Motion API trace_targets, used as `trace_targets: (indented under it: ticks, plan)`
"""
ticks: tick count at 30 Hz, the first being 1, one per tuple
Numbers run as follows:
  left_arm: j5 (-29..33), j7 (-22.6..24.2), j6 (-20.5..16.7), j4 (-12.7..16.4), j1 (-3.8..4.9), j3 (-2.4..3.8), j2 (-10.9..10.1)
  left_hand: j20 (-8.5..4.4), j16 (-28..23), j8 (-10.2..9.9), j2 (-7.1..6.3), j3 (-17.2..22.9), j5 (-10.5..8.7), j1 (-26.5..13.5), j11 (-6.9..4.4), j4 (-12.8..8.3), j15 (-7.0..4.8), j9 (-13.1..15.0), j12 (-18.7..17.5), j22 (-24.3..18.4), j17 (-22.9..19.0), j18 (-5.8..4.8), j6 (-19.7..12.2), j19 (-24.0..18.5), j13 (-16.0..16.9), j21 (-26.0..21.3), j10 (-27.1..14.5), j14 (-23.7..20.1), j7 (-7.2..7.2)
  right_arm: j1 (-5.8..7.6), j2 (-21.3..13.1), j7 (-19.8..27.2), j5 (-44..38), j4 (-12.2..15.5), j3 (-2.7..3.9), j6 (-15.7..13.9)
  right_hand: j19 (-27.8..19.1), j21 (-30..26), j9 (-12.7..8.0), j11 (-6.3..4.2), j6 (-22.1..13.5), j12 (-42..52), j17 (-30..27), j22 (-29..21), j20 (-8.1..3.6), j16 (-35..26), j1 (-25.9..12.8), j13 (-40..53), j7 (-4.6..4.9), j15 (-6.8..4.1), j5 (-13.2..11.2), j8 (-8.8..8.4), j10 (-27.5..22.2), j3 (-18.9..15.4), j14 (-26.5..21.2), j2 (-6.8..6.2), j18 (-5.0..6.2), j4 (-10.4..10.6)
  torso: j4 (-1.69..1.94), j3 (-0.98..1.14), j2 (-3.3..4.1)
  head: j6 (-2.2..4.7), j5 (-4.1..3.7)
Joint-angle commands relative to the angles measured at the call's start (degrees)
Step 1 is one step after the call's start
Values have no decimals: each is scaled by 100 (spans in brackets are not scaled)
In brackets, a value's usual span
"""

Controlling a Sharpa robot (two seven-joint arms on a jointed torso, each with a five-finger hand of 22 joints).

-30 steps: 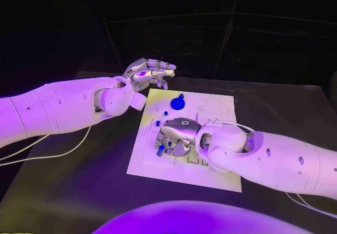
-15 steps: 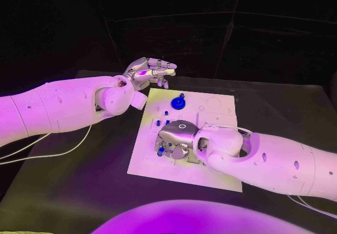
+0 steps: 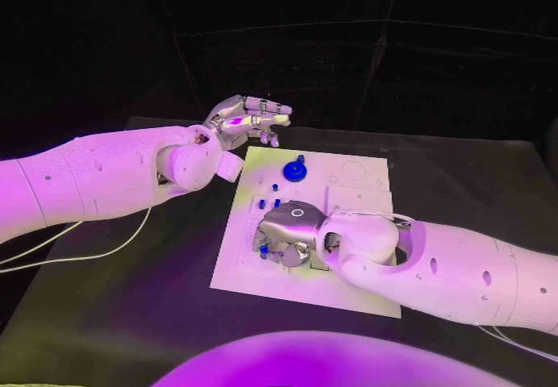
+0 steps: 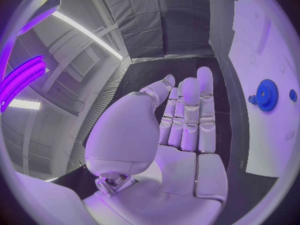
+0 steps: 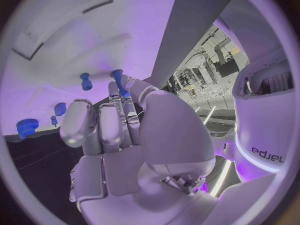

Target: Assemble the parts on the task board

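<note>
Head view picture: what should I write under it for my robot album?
Right robot hand reaches down among small blue parts on the white task board; left robot hand waits, raised beyond its far edge.

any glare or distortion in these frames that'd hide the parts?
Head view: purple light washes the task board; the right hand covers the parts beneath it; blue gear stays clear. Left wrist view: fisheye bends the board's edge; left hand fills the middle. Right wrist view: blue peg readable, board pale.
</note>
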Motion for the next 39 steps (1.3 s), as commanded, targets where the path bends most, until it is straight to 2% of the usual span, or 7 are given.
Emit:
trace_targets:
  ticks: [1,19,23,28,31,34,39]
  plan:
    - [19,32,59,0,8,4,3,6,-19,3,47,-38,16,-2,1,1,1,0,20,-7,-5,33,-7,-5,-7,-26,-29,-41,5,-6,5,79,-36,1,-13,-129,-29,-57,-12,45,-177,-95,-64,-65,49,-36,-108,-27,18,56,38,-18,-176,-53,108,-61,-40,12,-1,-3,-1,6,-2]
    - [19,33,56,1,7,4,-18,6,-19,3,47,-38,16,-2,1,1,1,0,20,-7,-5,33,-7,-5,-7,-26,-29,-41,5,-6,-272,220,236,180,-14,-885,-319,-486,5,144,-1069,-60,-573,-797,136,-320,-191,-12,75,135,91,2,-1123,-622,-11,-171,91,27,0,5,-1,30,-20]
    - [19,34,55,5,7,3,-38,6,-19,3,47,-38,16,-2,1,1,1,0,20,-7,-5,33,-7,-5,-7,-26,-29,-41,5,6,-680,264,559,479,-9,-1110,-338,-558,14,127,-1095,95,-681,-901,126,-382,-228,2,67,121,92,9,-1123,-898,-27,-175,107,72,-6,-3,-10,40,-56]
    - [19,37,50,17,7,3,-76,6,-19,3,47,-38,16,-2,1,1,1,0,20,-7,-5,33,-7,-5,-7,-26,-29,-41,5,184,-1425,63,1598,882,13,-1288,-121,-343,57,79,-865,646,-353,-482,114,-175,-411,141,92,93,96,97,-445,-1261,78,-59,28,299,-17,-2,-7,101,-235]
    - [19,40,45,19,7,3,-92,6,-19,3,47,-38,16,-2,1,1,1,0,20,-7,-5,33,-7,-5,-7,-26,-29,-41,5,308,-1882,-260,2252,1019,19,-1301,107,-43,102,-89,-666,1204,106,54,31,127,-624,421,-16,-17,126,236,352,-1479,195,-49,-56,514,-30,-3,-15,140,-357]
    - [19,44,40,25,7,2,-101,6,-19,3,47,-38,16,-2,1,1,1,0,20,-7,-5,33,-7,-5,-7,-26,-29,-41,5,371,-2304,-598,2719,1116,19,-1255,299,241,164,-278,-494,2048,456,553,-141,366,-905,1027,-190,-195,673,452,871,-1850,254,-64,-147,818,-62,-19,-29,196,-472]
    - [19,54,44,43,5,-11,-106,6,-19,3,47,-38,16,-2,1,1,1,0,20,-7,-5,33,-7,-5,-7,-26,-29,-41,5,406,-2916,-1201,2976,1358,12,-1277,408,503,382,-333,-543,5546,1088,1017,-200,761,-773,4883,-294,-285,647,1126,711,-2592,303,164,-241,1309,-138,-20,-53,234,-636]
